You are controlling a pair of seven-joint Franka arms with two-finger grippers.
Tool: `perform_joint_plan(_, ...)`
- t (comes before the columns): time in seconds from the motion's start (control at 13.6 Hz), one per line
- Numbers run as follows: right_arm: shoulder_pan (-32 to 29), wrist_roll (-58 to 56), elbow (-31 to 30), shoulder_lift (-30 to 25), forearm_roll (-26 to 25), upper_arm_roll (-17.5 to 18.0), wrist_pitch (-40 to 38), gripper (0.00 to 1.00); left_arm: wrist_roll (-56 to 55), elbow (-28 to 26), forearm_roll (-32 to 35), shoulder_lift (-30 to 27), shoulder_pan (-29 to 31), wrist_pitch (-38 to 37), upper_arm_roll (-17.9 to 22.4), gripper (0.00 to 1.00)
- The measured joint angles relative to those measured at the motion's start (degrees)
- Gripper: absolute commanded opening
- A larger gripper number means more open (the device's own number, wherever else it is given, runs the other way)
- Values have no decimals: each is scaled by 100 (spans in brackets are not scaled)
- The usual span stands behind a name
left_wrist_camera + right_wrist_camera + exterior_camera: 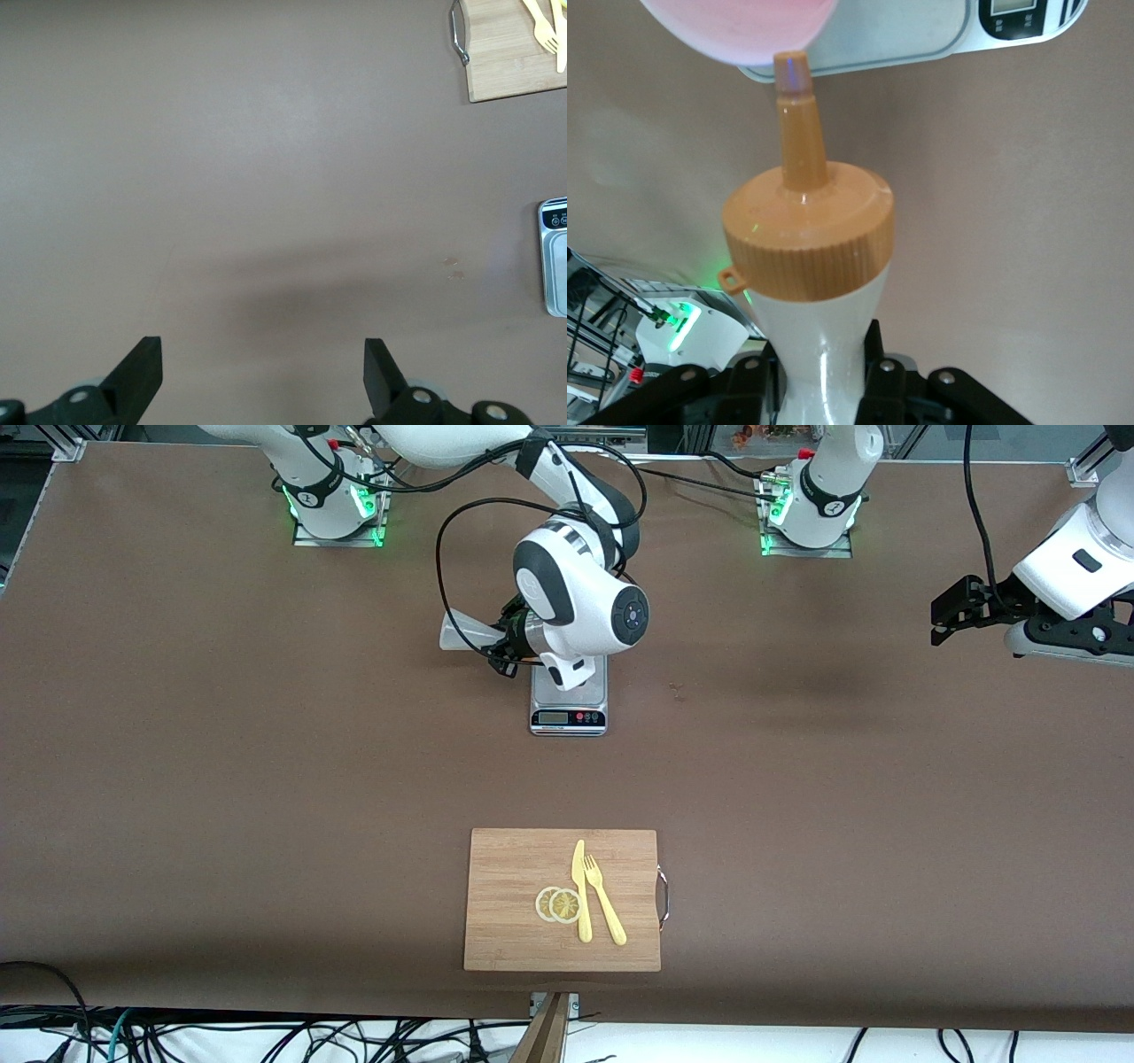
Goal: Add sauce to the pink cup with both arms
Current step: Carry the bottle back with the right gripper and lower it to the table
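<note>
The sauce (808, 266) is clamped by the right gripper (819, 381), tipped so its orange nozzle is aimed at the rim of the pink cup (740, 27). The cup is set on the scale (568, 713) (its display at the 6 o'clock edge). The left gripper (952, 615) is held spread and empty over bare table (177, 779) at the left arm's end, waiting.

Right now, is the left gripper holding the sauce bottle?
No. The left gripper hangs open over bare table, while the right gripper is shut on the sauce bottle, nozzle toward the pink cup.
</note>
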Motion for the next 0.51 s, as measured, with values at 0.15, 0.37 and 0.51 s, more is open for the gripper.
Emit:
perform_joint_plan(0.15,-170,-3,20,-93,333,-55,0,33,-1,1,0,0,0,-9,4,100)
perform_joint_plan(0.37,-711,-272,-227,-546,851,-86,122,33,-2,3,0,0,0,-26,5,100)
perform_joint_plan(0.51,-1103,-621,-641,-995,1137,-92,340,33,-2,3,0,1,3,-30,8,100)
